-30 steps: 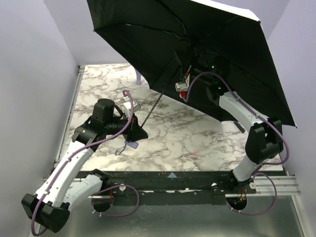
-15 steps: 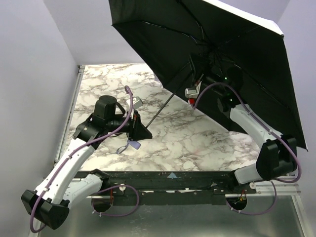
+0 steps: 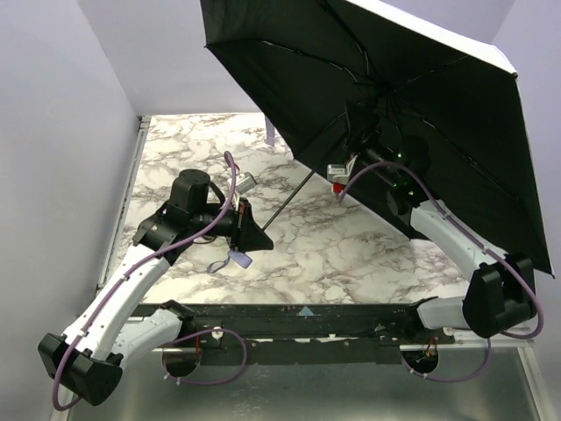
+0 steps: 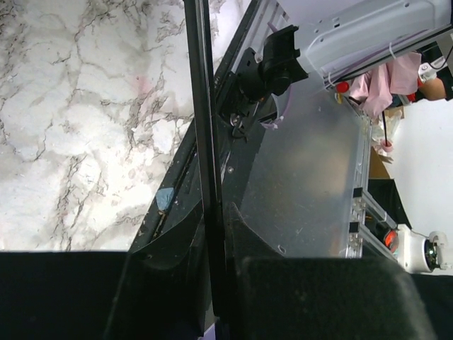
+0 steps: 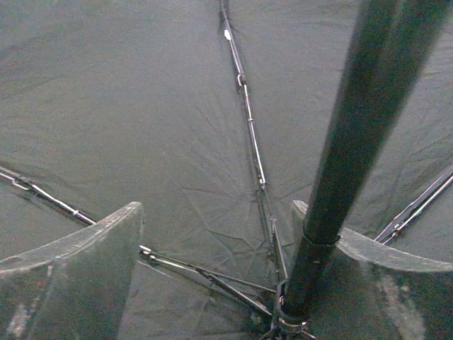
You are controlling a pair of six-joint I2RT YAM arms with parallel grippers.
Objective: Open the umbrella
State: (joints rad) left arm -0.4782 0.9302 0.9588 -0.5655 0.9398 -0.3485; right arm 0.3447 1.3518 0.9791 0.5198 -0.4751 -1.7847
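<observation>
Pale purple walls (image 3: 53, 132) stand around a white marble table (image 3: 351, 254), and that is where you are working. The biggest thing you see is the umbrella (image 3: 289, 79). It is wide open, and it hangs in the air over the far right part of the table. Its black inside faces you, and it tips down to the right.

Your right arm (image 3: 456, 241) reaches up under the black cloth. Your left arm (image 3: 131, 281) bends over the near left part of the table.

The thin black shaft (image 3: 289, 195) runs from the middle of the umbrella down and left to your left pincer (image 3: 250, 235). That pincer is squeezed tight on the low end of the shaft, and its own camera shows the shaft going right between its jaws.

Your right pincer (image 5: 216, 205) is up near the middle of the umbrella. Its fingers (image 5: 78, 283) stand far apart and grip nothing. The shaft passes just by one finger, and thin metal ribs (image 5: 248, 120) spread out behind.

A small lavender piece (image 3: 238, 259) hangs just under your left pincer.
</observation>
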